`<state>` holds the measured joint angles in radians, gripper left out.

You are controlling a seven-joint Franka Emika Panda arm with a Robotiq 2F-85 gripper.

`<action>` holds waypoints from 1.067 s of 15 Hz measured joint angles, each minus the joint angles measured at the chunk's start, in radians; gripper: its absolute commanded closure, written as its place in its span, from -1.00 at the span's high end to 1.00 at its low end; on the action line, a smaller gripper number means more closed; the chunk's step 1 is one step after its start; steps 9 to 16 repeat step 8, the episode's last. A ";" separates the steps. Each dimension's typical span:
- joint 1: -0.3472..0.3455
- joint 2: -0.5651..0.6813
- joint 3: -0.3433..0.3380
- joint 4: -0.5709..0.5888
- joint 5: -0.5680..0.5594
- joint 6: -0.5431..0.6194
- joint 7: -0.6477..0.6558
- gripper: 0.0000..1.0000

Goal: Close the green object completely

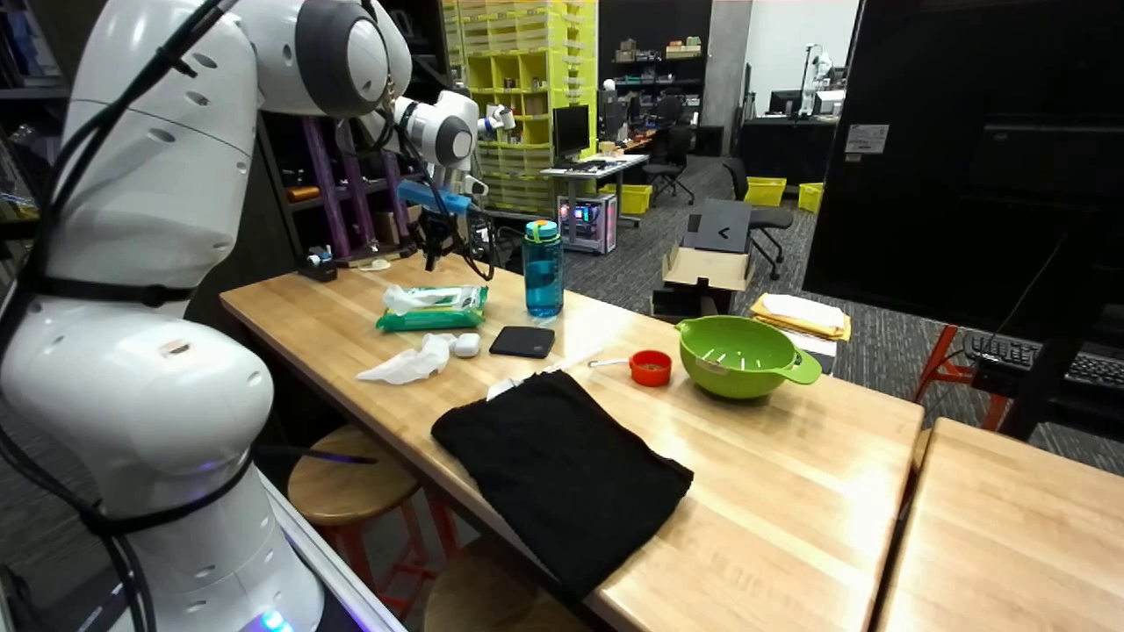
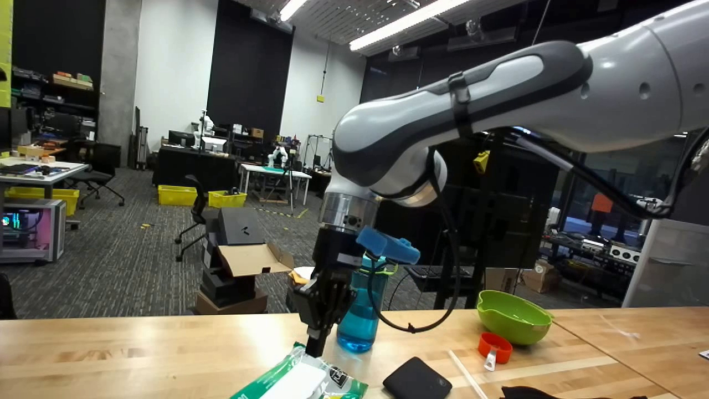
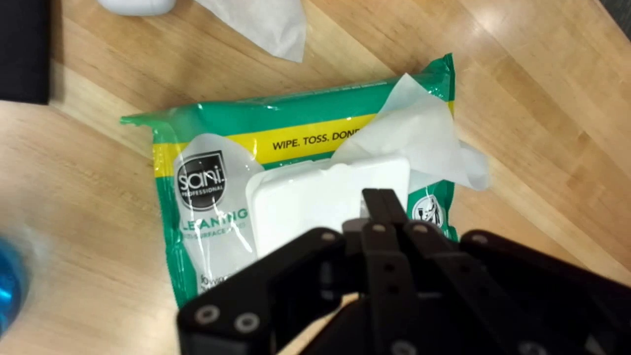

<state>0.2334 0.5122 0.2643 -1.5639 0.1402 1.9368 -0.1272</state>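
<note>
The green object is a soft green wipes pack [image 1: 430, 319] lying flat on the table. It also shows in an exterior view [image 2: 270, 374] and in the wrist view [image 3: 296, 111]. Its white plastic lid [image 3: 305, 202] lies over the pack's middle; I cannot tell whether it is latched. A white wipe [image 3: 414, 133] sticks out beside the lid's edge and over the pack's corner. My gripper [image 3: 383, 204] is shut with nothing between its fingertips. The tips point down over the lid's right part; they are not touching it. It also shows in both exterior views [image 1: 430, 261] [image 2: 314, 348].
A teal bottle [image 1: 543, 274] stands near the pack. A black flat case [image 1: 522, 341], a white earbud case [image 1: 466, 345] and a loose wipe [image 1: 408, 363] lie close by. Farther off are a red cup [image 1: 650, 369], a lime bowl [image 1: 738, 360] and a black cloth [image 1: 562, 478].
</note>
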 measured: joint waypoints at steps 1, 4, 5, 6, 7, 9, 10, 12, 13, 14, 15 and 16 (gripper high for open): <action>0.000 -0.010 -0.001 0.000 0.000 0.000 0.001 -1.00; 0.000 -0.027 -0.006 0.000 0.000 -0.001 0.002 -1.00; 0.000 -0.028 -0.009 0.000 0.000 -0.001 0.002 -1.00; 0.000 -0.028 -0.012 0.000 0.000 -0.001 0.002 -0.48; 0.000 -0.027 -0.014 0.000 0.000 0.000 0.002 -0.46; 0.000 -0.026 -0.017 0.000 0.000 0.001 0.002 -0.87; 0.000 -0.026 -0.017 0.000 0.000 0.001 0.002 -0.87; 0.000 -0.026 -0.017 0.000 0.000 0.001 0.002 -0.87; 0.000 -0.026 -0.017 0.000 0.000 0.001 0.002 -0.87; 0.000 -0.026 -0.017 0.000 0.000 0.001 0.002 -0.87; 0.000 -0.026 -0.017 0.000 0.000 0.001 0.002 -0.87; 0.000 -0.026 -0.017 0.000 0.000 0.001 0.002 -0.87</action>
